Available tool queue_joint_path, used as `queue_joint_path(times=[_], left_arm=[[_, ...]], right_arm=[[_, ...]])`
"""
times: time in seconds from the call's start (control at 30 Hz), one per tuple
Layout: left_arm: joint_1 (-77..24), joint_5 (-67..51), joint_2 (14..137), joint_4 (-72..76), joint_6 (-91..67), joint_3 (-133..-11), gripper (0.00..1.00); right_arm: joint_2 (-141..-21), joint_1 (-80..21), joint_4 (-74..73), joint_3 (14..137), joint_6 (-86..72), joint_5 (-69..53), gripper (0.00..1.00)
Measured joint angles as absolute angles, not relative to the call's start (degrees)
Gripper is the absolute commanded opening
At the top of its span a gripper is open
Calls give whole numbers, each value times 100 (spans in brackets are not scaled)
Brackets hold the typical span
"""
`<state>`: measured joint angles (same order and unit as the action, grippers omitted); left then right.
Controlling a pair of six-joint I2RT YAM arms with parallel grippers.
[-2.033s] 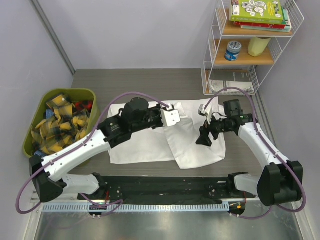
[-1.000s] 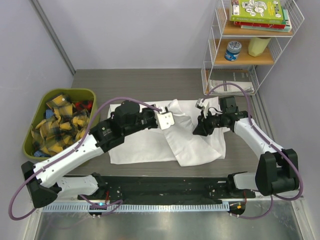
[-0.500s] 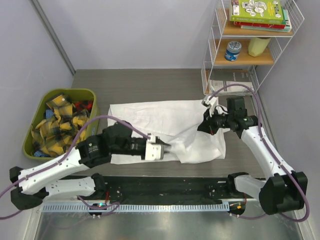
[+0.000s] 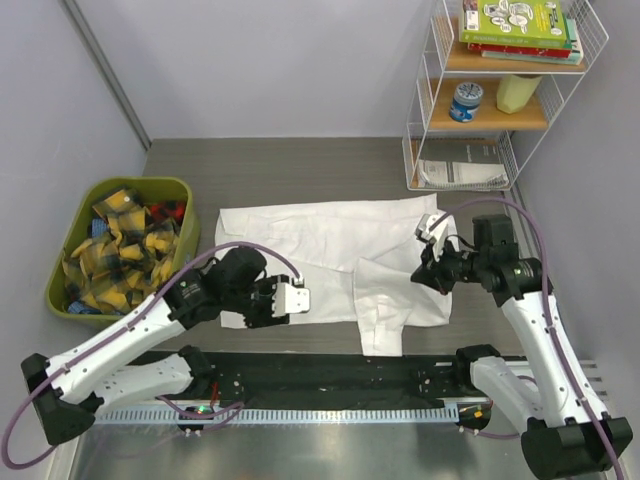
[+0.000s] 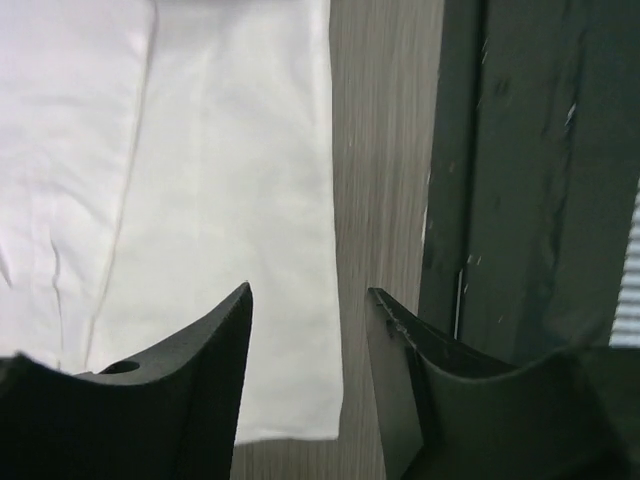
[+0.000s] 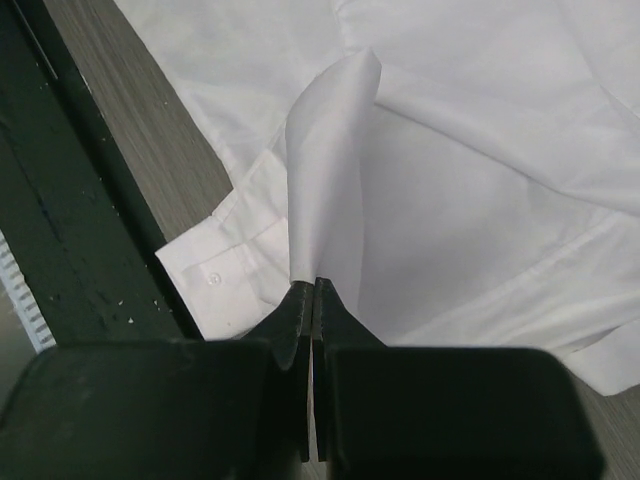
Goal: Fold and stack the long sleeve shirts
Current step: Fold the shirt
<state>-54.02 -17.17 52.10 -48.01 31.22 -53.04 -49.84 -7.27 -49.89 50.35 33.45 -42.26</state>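
One white long sleeve shirt lies spread across the table, with a sleeve running to the near edge. My left gripper hovers at the shirt's near hem, open and empty. In the left wrist view its fingers stand apart over the white cloth and bare wood. My right gripper is at the shirt's right side, shut on a raised fold of the shirt. A buttoned cuff lies just left of the right gripper.
A green bin of yellow-and-black plaid cloths stands at the left. A white wire shelf with books, a can and papers is at the back right. A black mat runs along the near edge.
My left gripper has opened, let go of the shirt and pulled back to the left. The sleeve now lies flat toward the near edge. My right gripper has closed on the cloth and risen a little.
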Motion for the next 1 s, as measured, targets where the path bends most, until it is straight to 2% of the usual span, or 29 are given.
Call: queue_joint_path(times=[0.13,0.3,0.53,0.73,1.0], left_arm=[[-4781,-1216,5214,-5478,3701,-4705,47],[-4637,-604,5395,-5946,4119,-4086,48],[-4576,148,5671,-5889,4469,-3658,49],[-4484,255,6208,-5662,4764,-3562,49],[-4344,368,6624,-5120,5015,-3315,38]], right_arm=[[-4602,-727,-5457,5054,3741,-4060,1],[-4254,-727,-5929,5216,4136,-3885,1],[-3830,-727,-6316,5258,4477,-3760,1],[-3861,-727,-6420,5358,4556,-3625,1],[-3955,-727,-6425,5498,4552,-3555,1]])
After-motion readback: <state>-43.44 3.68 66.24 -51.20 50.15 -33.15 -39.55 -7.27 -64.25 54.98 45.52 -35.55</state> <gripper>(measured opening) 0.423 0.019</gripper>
